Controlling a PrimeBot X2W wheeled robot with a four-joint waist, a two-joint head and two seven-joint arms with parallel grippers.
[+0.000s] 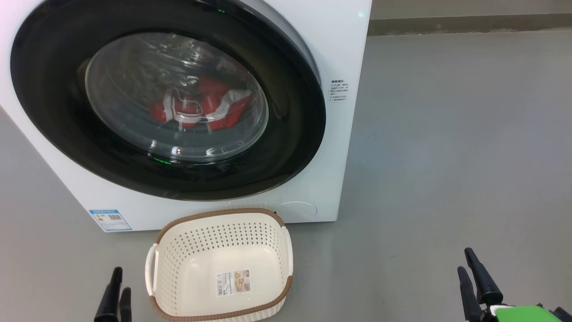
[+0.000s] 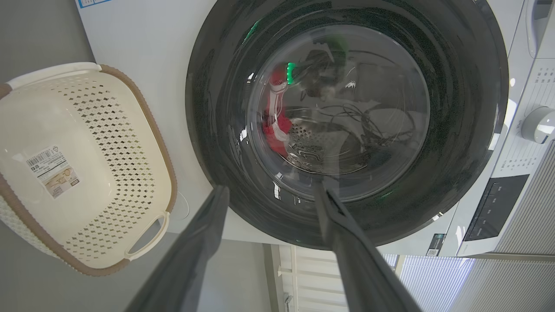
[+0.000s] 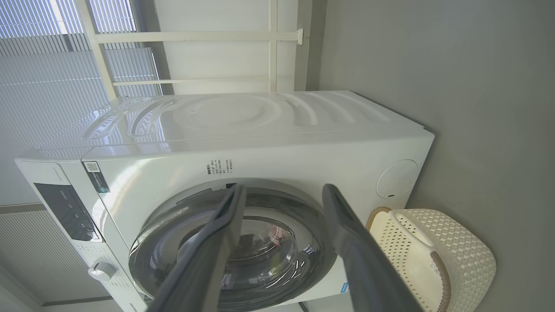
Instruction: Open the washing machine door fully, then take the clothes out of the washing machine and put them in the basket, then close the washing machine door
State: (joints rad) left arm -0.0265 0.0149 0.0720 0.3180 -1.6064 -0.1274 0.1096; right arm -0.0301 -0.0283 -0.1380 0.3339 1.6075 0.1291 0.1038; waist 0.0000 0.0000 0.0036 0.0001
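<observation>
Head view: white washer (image 1: 344,53) fills the upper left, standing on grey floor (image 1: 447,156). Door (image 1: 295,134) is shut flat against the front. Red clothes (image 1: 196,109) with white bands lie inside the drum, seen through the glass (image 1: 129,76). Blue label (image 1: 110,219) sits at the washer's lower left corner. Basket (image 1: 214,237) stands upright on the floor just in front of the washer, below the door, with a sticker (image 1: 233,282) on its bottom. Left gripper (image 1: 122,279) is at lower left, just beside the basket's left handle, not touching it. Right gripper (image 1: 464,259) is at lower right, well apart from basket and washer.

Left wrist view: left fingers (image 2: 195,242) are spread wide with nothing between them, pointing at the door's black rim and apart from it. Clothes show as a red patch at the left of the glass. Basket is at left, beside the washer front. Knob (image 2: 537,125) is at far right on the control panel.

Right wrist view: right fingers (image 3: 355,242) stand well apart, holding nothing, aimed at the washer front without touching it. Door is shut. Basket is at lower right, near the washer's base. A small pale-red spot shows behind the glass, probably the clothes.
</observation>
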